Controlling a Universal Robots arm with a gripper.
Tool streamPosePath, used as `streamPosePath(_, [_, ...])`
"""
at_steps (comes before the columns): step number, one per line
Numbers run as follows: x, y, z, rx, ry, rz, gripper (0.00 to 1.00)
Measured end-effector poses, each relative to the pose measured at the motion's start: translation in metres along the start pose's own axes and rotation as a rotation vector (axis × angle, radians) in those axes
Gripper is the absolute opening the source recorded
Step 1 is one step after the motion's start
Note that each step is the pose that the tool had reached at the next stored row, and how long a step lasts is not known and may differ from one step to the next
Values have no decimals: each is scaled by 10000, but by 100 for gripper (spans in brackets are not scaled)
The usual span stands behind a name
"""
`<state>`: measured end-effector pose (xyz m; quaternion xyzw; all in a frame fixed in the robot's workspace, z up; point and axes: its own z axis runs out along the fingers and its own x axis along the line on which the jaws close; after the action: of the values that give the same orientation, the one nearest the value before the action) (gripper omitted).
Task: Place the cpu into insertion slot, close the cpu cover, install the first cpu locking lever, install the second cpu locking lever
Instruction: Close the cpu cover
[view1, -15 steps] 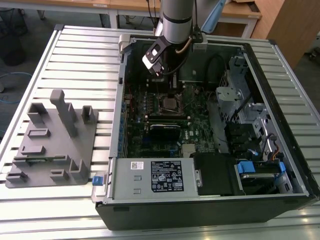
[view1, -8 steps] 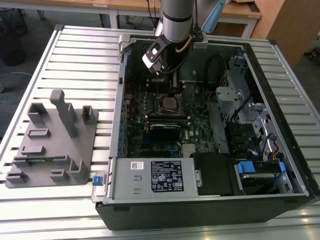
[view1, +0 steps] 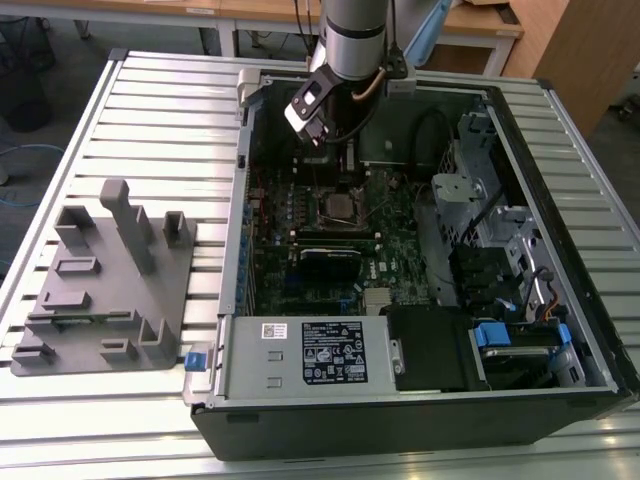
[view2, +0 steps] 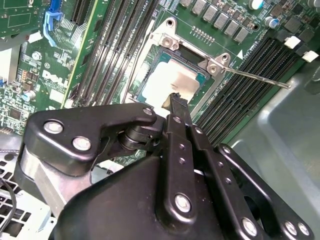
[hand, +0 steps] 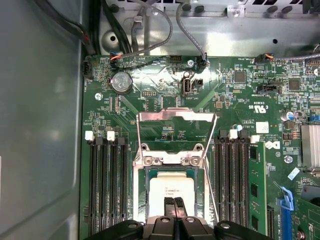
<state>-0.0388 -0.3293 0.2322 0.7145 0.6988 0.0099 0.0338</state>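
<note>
Cpu (hand: 172, 186) is lying flat and pale right under the fingers (hand: 170, 207), and in the first wrist view those fingers are pressing together, closed on nothing. The gripper (hand: 175, 201) is hanging tip-down over the chip's edge; whether the tips are touching the metal top, I cannot tell. In the second wrist view one dark tip is overlapping the cpu's border.

Around the chip, the insertion slot (hand: 150, 160) is cradling it with its silvery rim and screws, so the cpu is sitting in the socket. Beyond the hinge the cpu cover (hand: 175, 116) is standing open, swung up and away, with green board showing through its cut-out centre. A locking lever (view2: 260, 77) is sticking out free as a thin steel rod from the socket's corner in the second wrist view. It is crossing the memory slots (hand: 105, 190), which are flanking the socket on both sides.

The motherboard (hand: 150, 95) is spreading out around everything, with a coin battery (hand: 121, 81) sitting past the cover.

In the exterior view the arm (view1: 355, 35) is reaching down from the upper middle of the frame into the open computer case (view1: 232, 290). The power supply (view1: 300, 355) is lying along the lower middle, and a grey fixture (view1: 100, 280) is resting on the slatted table (view1: 150, 100) at the exterior view's left.
</note>
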Motion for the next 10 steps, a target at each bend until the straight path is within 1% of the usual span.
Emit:
streamPosePath(8, [0, 0, -3, -1, 1, 0, 11])
streamPosePath(10, [-1, 0, -13, 3, -3, 0, 11])
